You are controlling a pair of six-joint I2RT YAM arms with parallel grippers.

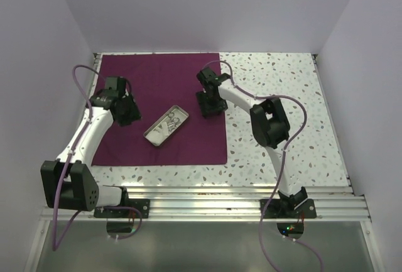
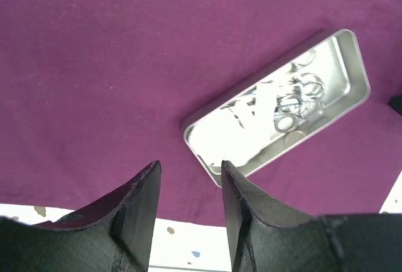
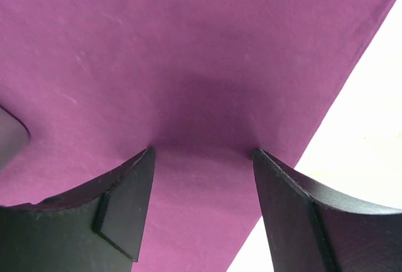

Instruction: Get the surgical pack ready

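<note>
Tray point(image 2: 339, 65) beyond left end effector point(image 2: 188, 171)

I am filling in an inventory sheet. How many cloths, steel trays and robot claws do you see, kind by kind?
Purple cloth: 1
Steel tray: 1
Claws: 2 (left claw, right claw)
Total: 4
Instruments in the tray overlap in glare; not counted.
</note>
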